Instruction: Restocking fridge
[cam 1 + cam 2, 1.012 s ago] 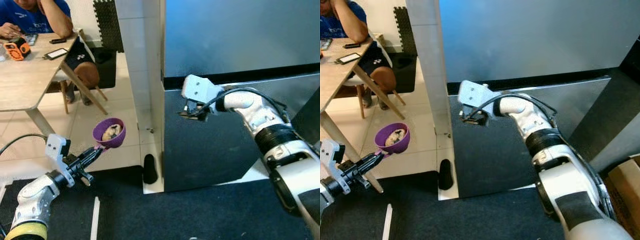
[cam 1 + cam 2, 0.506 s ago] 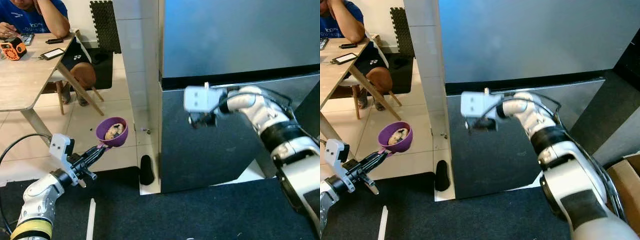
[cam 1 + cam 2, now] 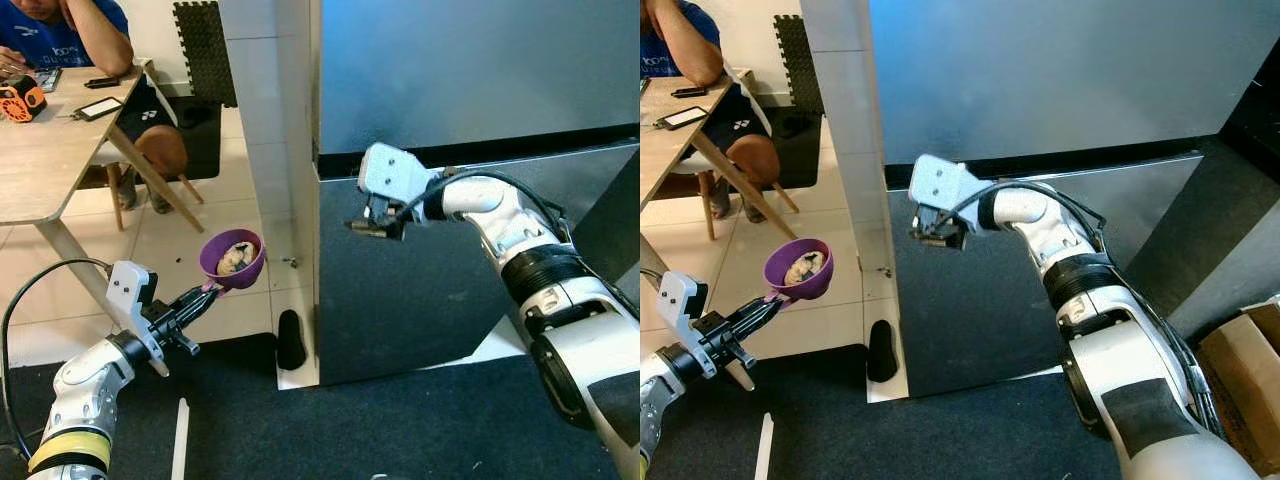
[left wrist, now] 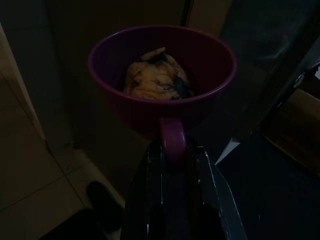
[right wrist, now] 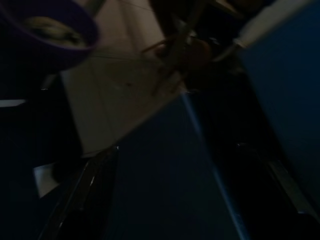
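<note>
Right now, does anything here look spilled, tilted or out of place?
Nothing stands out. The left gripper holds the purple cup upright by its handle, the food inside it. The right gripper is at the closed fridge door.

Home kitchen-dining corner: steel fridge (image 3: 470, 90), tiled floor (image 3: 200, 240), wooden table (image 3: 50, 150).
</note>
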### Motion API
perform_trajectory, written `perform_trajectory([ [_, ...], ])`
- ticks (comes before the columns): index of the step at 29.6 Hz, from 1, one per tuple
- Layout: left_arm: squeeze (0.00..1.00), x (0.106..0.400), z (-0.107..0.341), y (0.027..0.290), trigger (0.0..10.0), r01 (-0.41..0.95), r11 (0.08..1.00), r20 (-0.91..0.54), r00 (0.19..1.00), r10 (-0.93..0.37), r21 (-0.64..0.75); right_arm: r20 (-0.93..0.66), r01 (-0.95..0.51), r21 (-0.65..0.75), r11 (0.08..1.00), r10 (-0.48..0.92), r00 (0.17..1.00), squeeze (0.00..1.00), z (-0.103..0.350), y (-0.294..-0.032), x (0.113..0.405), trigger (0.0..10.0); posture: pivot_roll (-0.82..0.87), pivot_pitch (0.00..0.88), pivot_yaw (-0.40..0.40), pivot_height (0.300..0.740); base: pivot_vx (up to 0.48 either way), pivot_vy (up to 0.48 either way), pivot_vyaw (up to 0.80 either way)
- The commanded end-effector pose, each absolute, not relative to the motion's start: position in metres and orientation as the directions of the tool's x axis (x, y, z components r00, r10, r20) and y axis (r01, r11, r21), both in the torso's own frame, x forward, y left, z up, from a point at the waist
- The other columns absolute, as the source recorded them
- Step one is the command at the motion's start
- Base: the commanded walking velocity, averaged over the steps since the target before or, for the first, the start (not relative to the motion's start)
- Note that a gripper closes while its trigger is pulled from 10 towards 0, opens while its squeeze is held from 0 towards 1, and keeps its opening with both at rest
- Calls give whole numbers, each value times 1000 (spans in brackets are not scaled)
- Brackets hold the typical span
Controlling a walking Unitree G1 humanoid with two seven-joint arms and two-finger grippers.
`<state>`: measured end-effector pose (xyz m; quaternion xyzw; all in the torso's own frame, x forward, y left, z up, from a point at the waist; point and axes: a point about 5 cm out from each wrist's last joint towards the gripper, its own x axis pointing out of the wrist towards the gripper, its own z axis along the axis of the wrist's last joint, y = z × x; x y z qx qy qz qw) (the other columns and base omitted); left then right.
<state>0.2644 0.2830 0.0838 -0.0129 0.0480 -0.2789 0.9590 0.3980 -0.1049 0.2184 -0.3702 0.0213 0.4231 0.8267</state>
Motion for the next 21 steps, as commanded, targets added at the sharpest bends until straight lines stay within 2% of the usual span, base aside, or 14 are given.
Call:
perform_trajectory([
  [1, 0, 265, 84, 279, 10000, 546, 836, -62, 834, -548, -48, -362, -702, -595, 393, 649, 670, 0, 216, -109, 401, 10000, -57, 0, -41, 740, 0, 0, 0],
  [10, 0, 262, 86, 276, 10000, 559, 829, -47, 827, -560, -32, -430, -682, -619, 390, 559, 709, 0, 201, -110, 403, 10000, -29, 0, -64, 740, 0, 0, 0],
  [17, 0, 258, 88, 275, 10000, 569, 822, -43, 821, -569, -19, -532, -742, -617, 264, 554, 640, 0, 189, -104, 399, 10000, -22, 0, -67, 740, 0, 0, 0],
  [21, 0, 258, 91, 275, 10000, 574, 819, -39, 818, -574, -10, -646, -824, -559, 96, 572, 505, 0, 179, -105, 389, 10000, -22, 0, -66, 740, 0, 0, 0],
])
